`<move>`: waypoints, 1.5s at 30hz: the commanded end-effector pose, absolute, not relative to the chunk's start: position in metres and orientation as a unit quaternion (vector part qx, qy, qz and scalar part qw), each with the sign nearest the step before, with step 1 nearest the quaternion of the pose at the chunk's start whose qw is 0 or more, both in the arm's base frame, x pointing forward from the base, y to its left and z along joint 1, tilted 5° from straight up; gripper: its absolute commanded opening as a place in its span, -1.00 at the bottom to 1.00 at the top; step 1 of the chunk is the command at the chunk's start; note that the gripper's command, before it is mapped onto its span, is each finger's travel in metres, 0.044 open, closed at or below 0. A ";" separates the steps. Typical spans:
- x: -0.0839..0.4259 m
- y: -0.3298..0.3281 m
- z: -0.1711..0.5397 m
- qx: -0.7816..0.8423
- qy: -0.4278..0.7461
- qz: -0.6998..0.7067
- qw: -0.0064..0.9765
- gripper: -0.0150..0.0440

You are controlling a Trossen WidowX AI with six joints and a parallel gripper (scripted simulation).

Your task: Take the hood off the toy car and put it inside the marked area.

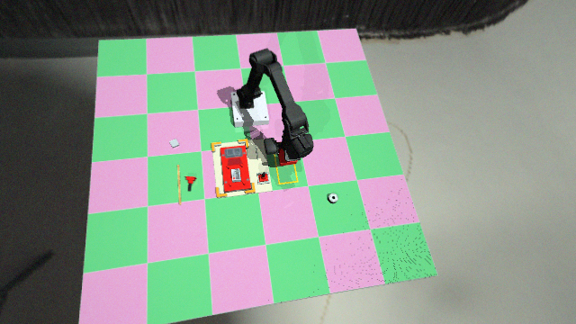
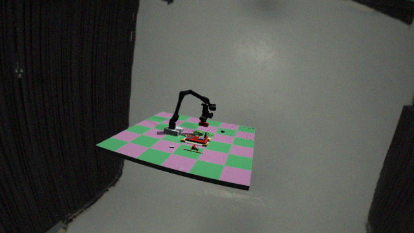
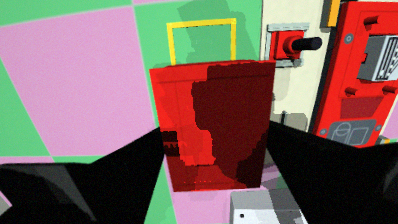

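Observation:
The hood, a red rectangular panel [image 1: 289,158] [image 2: 203,124] [image 3: 235,100], is held in the air above the table. My gripper [image 1: 284,150] [image 2: 203,122] [image 3: 213,128] is shut on it, with one black finger at each long side. The marked area, a yellow outline [image 1: 288,183] [image 3: 201,23], lies below the hood; the hood and arm hide part of it. The toy car [image 1: 229,182] [image 2: 191,139] [image 3: 357,107] is red, with its grey engine block uncovered, and lies to the left of the outline in the top view.
The car sits on a cream board [image 1: 265,188] with orange corners. A red block with a black lever [image 1: 263,177] [image 3: 285,45] stands between car and outline. A red tool [image 1: 190,180], a thin stick [image 1: 179,189], a pale square [image 1: 174,143] and a white ring [image 1: 329,200] lie farther out.

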State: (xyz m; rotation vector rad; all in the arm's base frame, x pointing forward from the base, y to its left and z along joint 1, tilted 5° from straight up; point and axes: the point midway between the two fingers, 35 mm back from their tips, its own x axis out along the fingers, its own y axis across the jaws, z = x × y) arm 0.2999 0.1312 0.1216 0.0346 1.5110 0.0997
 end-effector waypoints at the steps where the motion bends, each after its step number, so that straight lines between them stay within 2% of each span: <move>1: 0.296 0.135 0.123 0.019 0.682 0.043 0.729 -0.49; 45: 0.300 0.139 0.085 0.019 0.682 0.043 0.729 -0.49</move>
